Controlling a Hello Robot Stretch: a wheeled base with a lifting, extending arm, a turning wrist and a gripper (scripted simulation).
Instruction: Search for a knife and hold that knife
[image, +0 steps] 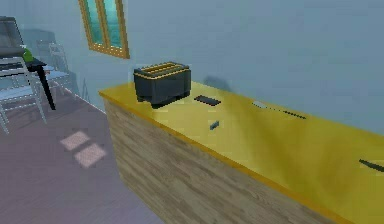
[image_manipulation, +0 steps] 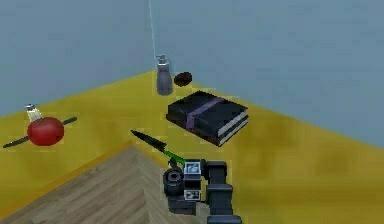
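Two views divide the long yellow worktop (image: 300, 150) between them. Looking ahead, we see its wood-panelled front and, toward its far left end, a dark box with a pale rim (image: 162, 83); a small flat dark piece (image: 207, 101) lies just right of it, and thin slivers (image: 262, 104) sit along the wall (too small for us to name). That view also gives a wood-framed window (image: 104, 25), a dark table (image: 38, 68) and pale chairs (image: 18, 92) at the left.

Out to the side, we find the knife (image_manipulation: 150, 141): a dark pointed blade lying across the worktop near its corner, running to a green end just beside the hand (image_manipulation: 176, 180). The hand sits at the tip of the dark arm (image_manipulation: 220, 205), low and just right of the middle. We cannot tell the state of its fingers, nor whether it holds anything, since the knife lies on the surface right at it. Behind the knife rests a dark book with a purple band (image_manipulation: 207, 115); farther back stand a grey bottle (image_manipulation: 163, 76) and a dark oval lump (image_manipulation: 183, 78) beside it. At the left, well apart from the knife, sits a red round thing (image_manipulation: 44, 131) with a thin dark stick (image_manipulation: 14, 144) across it.
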